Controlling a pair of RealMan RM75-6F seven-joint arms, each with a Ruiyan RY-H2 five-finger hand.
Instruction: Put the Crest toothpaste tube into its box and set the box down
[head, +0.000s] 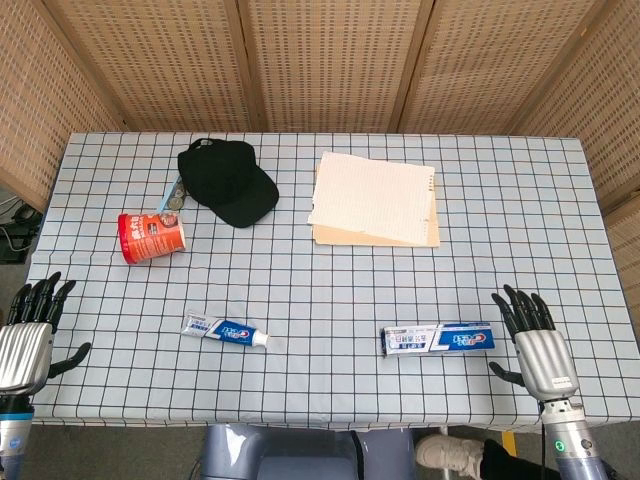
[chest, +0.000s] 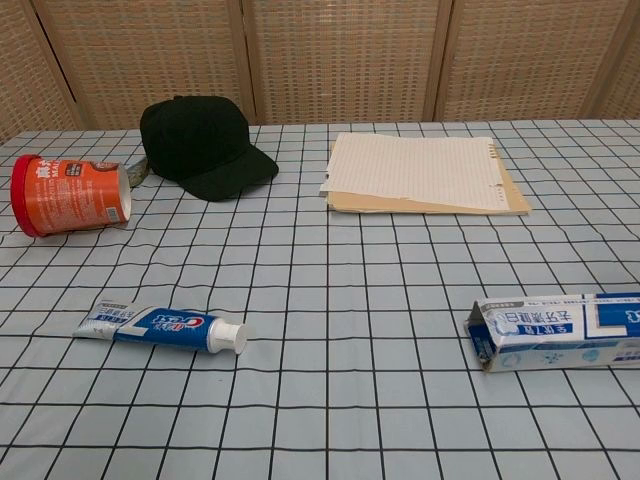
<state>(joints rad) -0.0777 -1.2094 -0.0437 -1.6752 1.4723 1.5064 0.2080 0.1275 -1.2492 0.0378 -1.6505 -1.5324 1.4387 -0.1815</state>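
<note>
The Crest toothpaste tube (head: 225, 331) (chest: 160, 328) lies flat on the checked tablecloth at the front left, white cap pointing right. Its blue and white box (head: 439, 339) (chest: 560, 330) lies on its side at the front right, with the open end facing left toward the tube. My left hand (head: 28, 335) hovers at the table's left front edge, fingers spread, holding nothing. At the right front edge my right hand (head: 533, 338) is likewise spread and empty, just right of the box. Neither hand shows in the chest view.
A black cap (head: 226, 180) (chest: 200, 146) sits at the back left with a red cup (head: 151, 237) (chest: 70, 194) on its side nearby. A notepad on a tan folder (head: 373, 200) (chest: 420, 173) lies at the back centre-right. Wicker screens stand behind the table.
</note>
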